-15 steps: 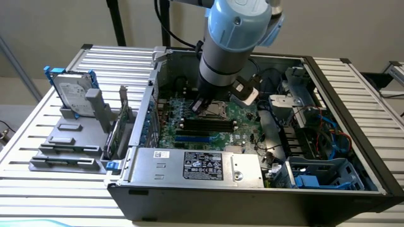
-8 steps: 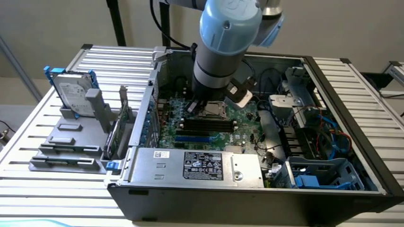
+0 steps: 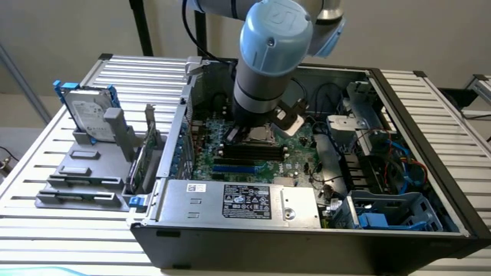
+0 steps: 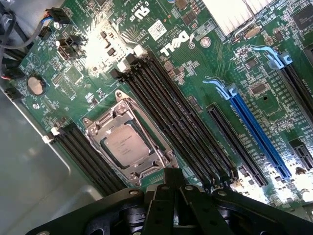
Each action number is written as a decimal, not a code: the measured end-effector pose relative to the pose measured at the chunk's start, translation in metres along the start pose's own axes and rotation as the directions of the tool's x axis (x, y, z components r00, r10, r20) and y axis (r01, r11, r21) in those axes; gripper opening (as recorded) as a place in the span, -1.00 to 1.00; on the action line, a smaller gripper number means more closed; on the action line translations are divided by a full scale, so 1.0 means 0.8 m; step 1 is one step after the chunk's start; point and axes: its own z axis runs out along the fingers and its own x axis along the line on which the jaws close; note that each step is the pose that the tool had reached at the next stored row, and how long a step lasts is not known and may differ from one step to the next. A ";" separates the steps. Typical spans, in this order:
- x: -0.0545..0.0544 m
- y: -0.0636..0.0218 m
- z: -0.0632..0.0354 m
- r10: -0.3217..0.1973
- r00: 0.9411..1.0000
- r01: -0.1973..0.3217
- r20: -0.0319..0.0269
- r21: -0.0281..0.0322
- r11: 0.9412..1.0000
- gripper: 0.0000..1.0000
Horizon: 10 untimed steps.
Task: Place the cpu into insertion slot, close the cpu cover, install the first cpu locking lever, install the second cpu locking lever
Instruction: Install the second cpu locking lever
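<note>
Cpu (image 4: pixel 128 145) sits flat in the insertion slot (image 4: pixel 164 160), the cpu cover (image 4: pixel 95 131) framing it, black memory slots (image 4: pixel 166 115) close alongside; my gripper (image 4: pixel 172 188) hovers just beside, closed and empty

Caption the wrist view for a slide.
The cpu sits in the insertion slot, the cpu cover closed over it, flanked by memory slots.

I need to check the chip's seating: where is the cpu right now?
In the wrist view the cpu lies flat in the insertion slot, framed by the cpu cover, between two banks of black memory slots on the green motherboard.
</note>
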 end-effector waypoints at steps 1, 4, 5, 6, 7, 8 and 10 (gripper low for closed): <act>-0.001 0.000 0.002 -0.001 1.000 0.001 -0.001 -0.001 1.000 -0.79; -0.003 -0.001 0.008 -0.002 1.000 0.002 -0.003 -0.004 1.000 -0.79; -0.004 -0.002 0.010 -0.003 1.000 0.003 -0.004 -0.005 1.000 -0.79; -0.004 -0.002 0.012 -0.003 1.000 0.003 -0.004 -0.006 1.000 -0.79; -0.005 -0.003 0.013 -0.003 1.000 0.003 -0.005 -0.007 1.000 -0.79; -0.005 -0.005 0.014 -0.004 1.000 0.004 -0.005 -0.007 1.000 -0.79; -0.005 -0.007 0.017 -0.004 1.000 0.004 -0.006 -0.008 1.000 -0.79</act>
